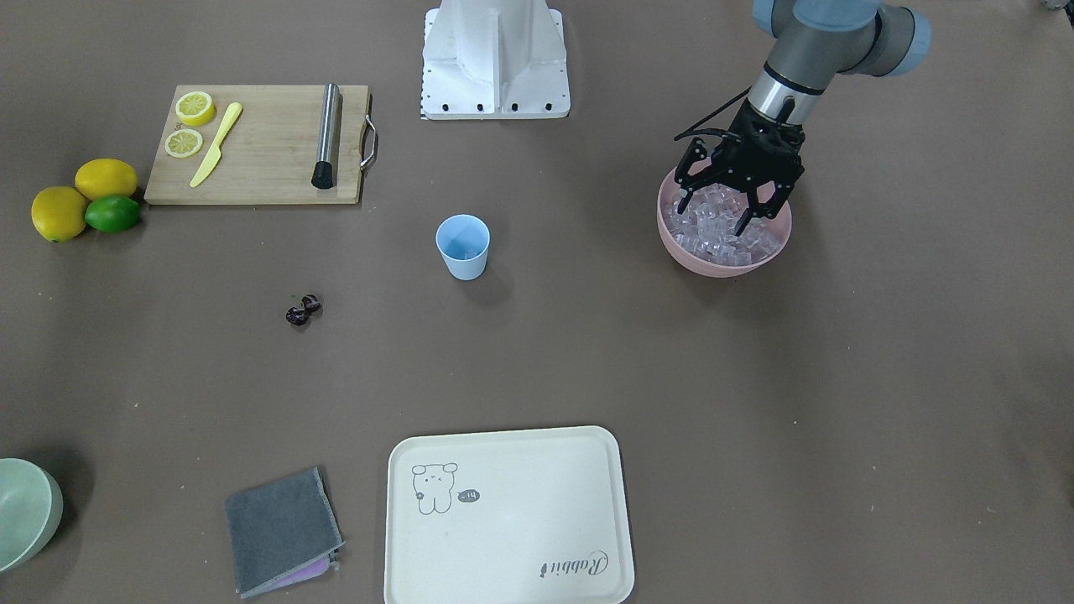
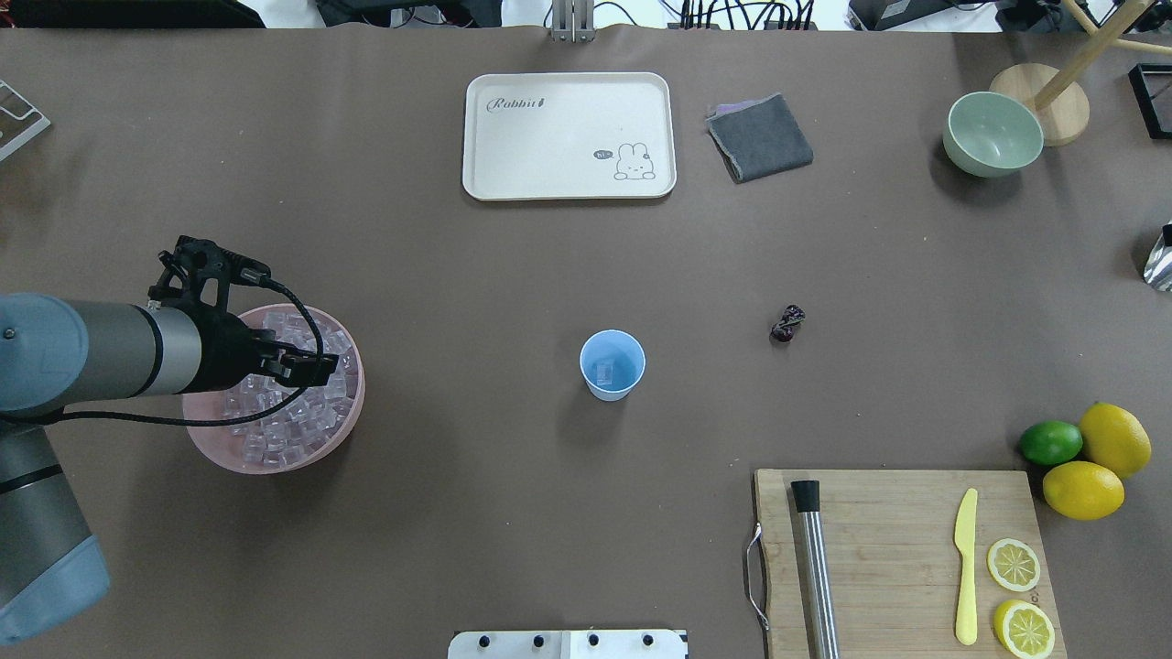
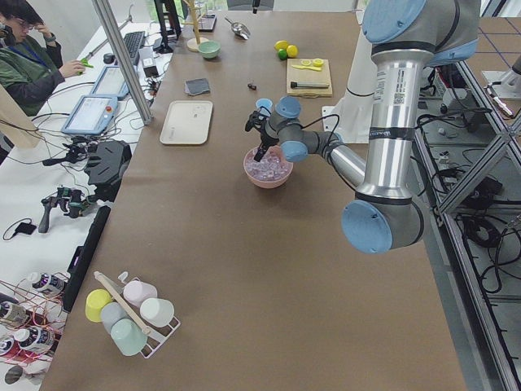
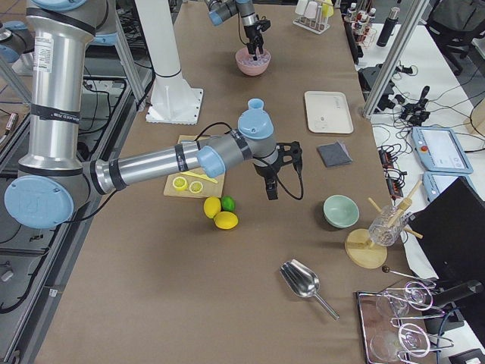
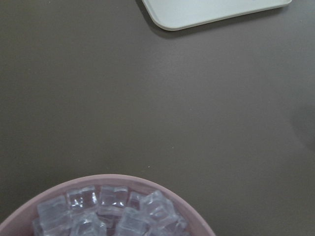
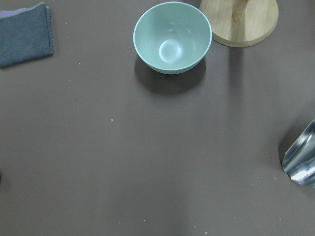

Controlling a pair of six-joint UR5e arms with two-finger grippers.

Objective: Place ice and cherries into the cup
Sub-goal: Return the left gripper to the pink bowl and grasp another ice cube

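The light blue cup [image 2: 612,364] stands upright mid-table, and one clear cube [image 2: 604,372] shows at its bottom. To its right in the overhead view lie the dark cherries [image 2: 787,323], joined by stems, with nothing near them. The ice [image 1: 723,236] fills a pink bowl [image 1: 723,265] on my left side. My left gripper [image 1: 713,216] is open, with its fingertips above the cubes. In the left wrist view, the ice [image 5: 113,211], the bowl rim and a corner of the cream tray show. My right gripper [image 4: 270,184] appears only in the exterior left and right views, hanging above the table, and I cannot tell its state.
A wooden board [image 2: 902,549] holds a steel muddler [image 2: 815,567], a yellow knife and lemon slices. Beside it lie two lemons and a lime [image 2: 1050,442]. At the far side are a cream tray [image 2: 568,135], a grey cloth [image 2: 760,137] and a pale green bowl [image 2: 992,134].
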